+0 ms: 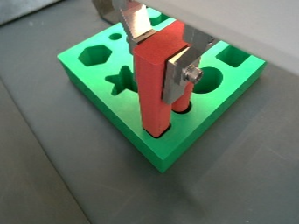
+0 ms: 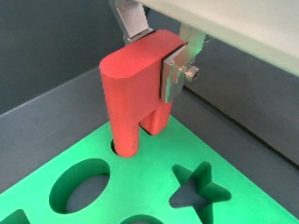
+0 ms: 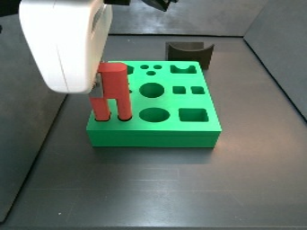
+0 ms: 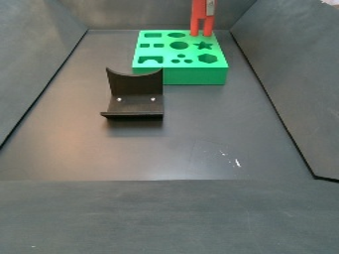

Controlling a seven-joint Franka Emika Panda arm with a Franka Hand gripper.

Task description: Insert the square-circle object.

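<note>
The bright red square-circle object (image 1: 152,87) stands upright at a corner of the green block (image 1: 187,142). Its square bar and round peg both reach down into holes there. It also shows in a wrist view (image 2: 128,87) and in both side views (image 3: 111,85) (image 4: 200,20). My gripper (image 1: 160,59) is directly above the block, its silver fingers (image 1: 179,77) on two opposite sides of the piece's top, shut on it; it shows the same in a wrist view (image 2: 156,59). In a side view the gripper's white body (image 3: 66,45) hides most of the fingers.
The green block (image 3: 156,135) has several other shaped holes: star (image 1: 117,83), hexagon, circle, squares. The dark fixture (image 4: 133,96) stands on the floor apart from the block (image 4: 179,74), and also shows in a side view (image 3: 188,52). Dark walls enclose the floor.
</note>
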